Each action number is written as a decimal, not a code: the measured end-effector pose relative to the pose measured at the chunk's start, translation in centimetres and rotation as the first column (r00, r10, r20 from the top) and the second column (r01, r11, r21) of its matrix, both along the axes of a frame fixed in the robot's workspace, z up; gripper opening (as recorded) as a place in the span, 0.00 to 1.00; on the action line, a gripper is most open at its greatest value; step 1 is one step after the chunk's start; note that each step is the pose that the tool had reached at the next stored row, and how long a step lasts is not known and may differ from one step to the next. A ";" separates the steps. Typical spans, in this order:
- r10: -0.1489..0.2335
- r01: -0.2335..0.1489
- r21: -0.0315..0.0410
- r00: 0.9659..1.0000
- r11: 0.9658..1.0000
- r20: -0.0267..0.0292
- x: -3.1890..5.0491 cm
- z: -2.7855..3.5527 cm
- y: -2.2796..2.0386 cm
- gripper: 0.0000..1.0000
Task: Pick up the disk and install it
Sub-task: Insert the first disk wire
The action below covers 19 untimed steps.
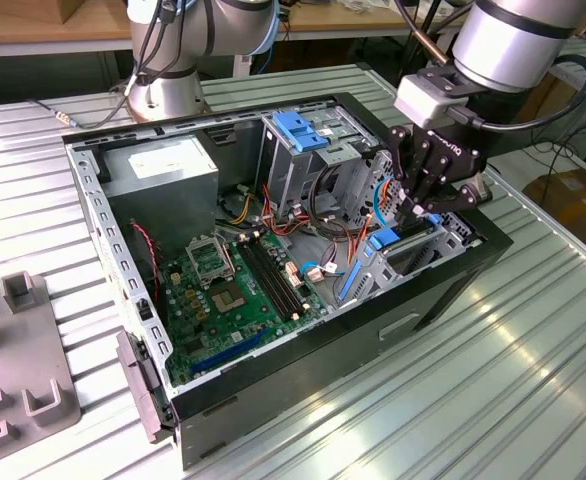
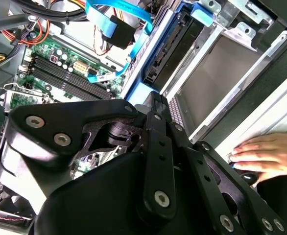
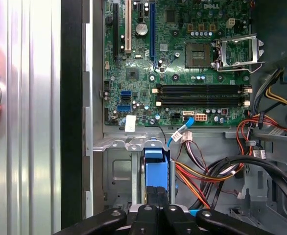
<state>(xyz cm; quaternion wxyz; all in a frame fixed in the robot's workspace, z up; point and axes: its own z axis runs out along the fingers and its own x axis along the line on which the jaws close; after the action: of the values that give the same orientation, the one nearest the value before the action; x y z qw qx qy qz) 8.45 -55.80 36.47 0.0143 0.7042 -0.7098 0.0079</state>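
At the right of the exterior view the gripper hangs inside the open computer case, seemingly shut just above the near end of the disk; the disk stands edge-on directly beneath it, blue rails lengthwise, long axis pointing down into the drive bay

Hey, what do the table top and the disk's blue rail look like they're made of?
The table top looks like bare aluminium: silvery, ribbed, with streaky reflections. The disk's blue rail seems to be moulded plastic: even bright blue, soft sheen.
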 end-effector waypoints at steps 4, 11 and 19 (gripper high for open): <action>0.000 0.000 0.000 1.000 1.000 0.000 0.08 0.00 0.00 0.10; 0.001 -0.001 0.000 1.000 1.000 0.000 0.11 0.81 0.00 0.10; 0.024 -0.024 -0.001 1.000 1.000 0.000 0.36 1.60 0.00 0.10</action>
<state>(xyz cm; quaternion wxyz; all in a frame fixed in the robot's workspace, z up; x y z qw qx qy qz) 8.81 -55.80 38.07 0.0146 0.7127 -0.7012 0.0085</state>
